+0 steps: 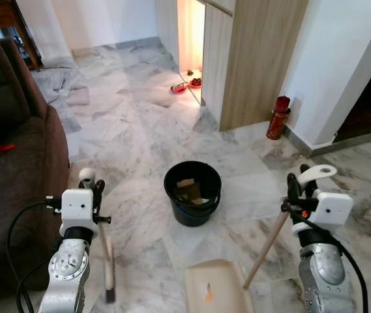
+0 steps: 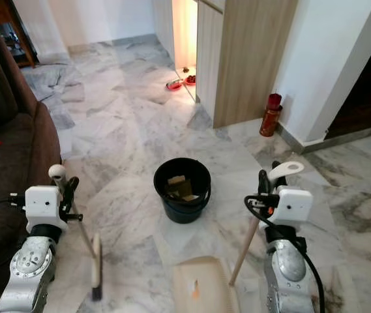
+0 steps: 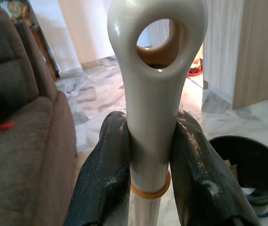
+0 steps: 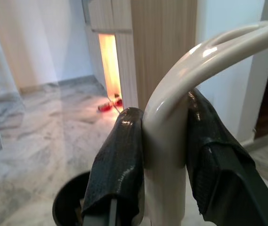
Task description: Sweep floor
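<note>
Left hand (image 1: 91, 186) is gripping the broom (image 1: 107, 261) handle, right hand (image 1: 300, 189) is clamping the dustpan (image 1: 219, 285) handle, black bucket (image 1: 192, 193) sitting between on the floor (image 1: 126, 137).

I stand in the living area of a home. A polished marble floor (image 1: 133, 130) with grey veins runs ahead of me into a hallway. A dark brown fabric sofa (image 1: 15, 156) sits along my left, and a wooden side table (image 1: 2, 16) stands in the far corner behind it. Tall wood-panelled cabinets (image 1: 257, 59) line the white wall on my right, with a warmly lit gap where small red dishes (image 1: 186, 85) rest on the floor. A red canister stands by the skirting.
</note>
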Robot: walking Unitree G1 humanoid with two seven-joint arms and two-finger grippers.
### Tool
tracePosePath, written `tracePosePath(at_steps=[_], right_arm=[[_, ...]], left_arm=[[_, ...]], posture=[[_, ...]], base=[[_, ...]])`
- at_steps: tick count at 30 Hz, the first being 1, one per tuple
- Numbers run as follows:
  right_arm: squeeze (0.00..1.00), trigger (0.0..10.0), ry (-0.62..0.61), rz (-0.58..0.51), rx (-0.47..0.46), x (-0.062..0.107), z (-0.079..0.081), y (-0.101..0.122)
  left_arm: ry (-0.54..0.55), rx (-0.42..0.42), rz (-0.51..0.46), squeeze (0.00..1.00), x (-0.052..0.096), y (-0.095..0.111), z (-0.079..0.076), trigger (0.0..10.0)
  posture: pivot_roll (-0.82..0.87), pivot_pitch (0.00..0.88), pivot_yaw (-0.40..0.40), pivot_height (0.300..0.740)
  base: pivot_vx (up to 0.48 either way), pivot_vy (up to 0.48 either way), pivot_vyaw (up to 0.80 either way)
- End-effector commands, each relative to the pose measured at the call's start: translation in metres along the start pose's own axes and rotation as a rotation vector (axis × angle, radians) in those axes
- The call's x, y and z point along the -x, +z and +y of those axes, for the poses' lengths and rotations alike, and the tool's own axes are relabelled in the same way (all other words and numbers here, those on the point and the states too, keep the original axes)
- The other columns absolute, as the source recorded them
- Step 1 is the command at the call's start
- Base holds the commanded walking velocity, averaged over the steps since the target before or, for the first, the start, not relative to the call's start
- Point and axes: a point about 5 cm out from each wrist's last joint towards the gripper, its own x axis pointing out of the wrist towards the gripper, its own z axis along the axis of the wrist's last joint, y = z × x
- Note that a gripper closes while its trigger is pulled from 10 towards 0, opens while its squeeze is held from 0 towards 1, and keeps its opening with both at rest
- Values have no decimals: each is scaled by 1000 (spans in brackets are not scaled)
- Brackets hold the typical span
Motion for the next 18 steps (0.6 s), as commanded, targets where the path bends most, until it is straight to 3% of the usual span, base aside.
tracePosePath(at_steps=[1, 6, 8, 14, 18], right_arm=[[0, 10000, 2, -46, -6, -5, 1, 8], [0, 10000, -9, -17, 19, 1, -4, -1], [0, 10000, -64, 9, 42, 3, -15, -8], [0, 10000, -88, 12, 67, 4, -25, -6], [0, 10000, -100, 8, 71, 7, -28, -5]], left_arm=[[7, -3, -43, 0, -5, 8, 1, 10000], [-50, 22, -13, 0, 6, -2, -13, 10000], [-50, 28, 32, 0, 15, -14, -19, 10000], [-93, 46, 62, 0, 25, -22, -33, 10000], [-89, 51, 55, 0, 27, -19, -33, 10000]], posture=[[28, 0, -19, 740], [44, 0, -42, 740], [44, 0, -62, 740], [33, 0, -77, 740], [35, 0, -72, 740]], base=[[0, 0, 0], [0, 0, 0], [0, 0, 0], [0, 0, 0], [0, 0, 0]])
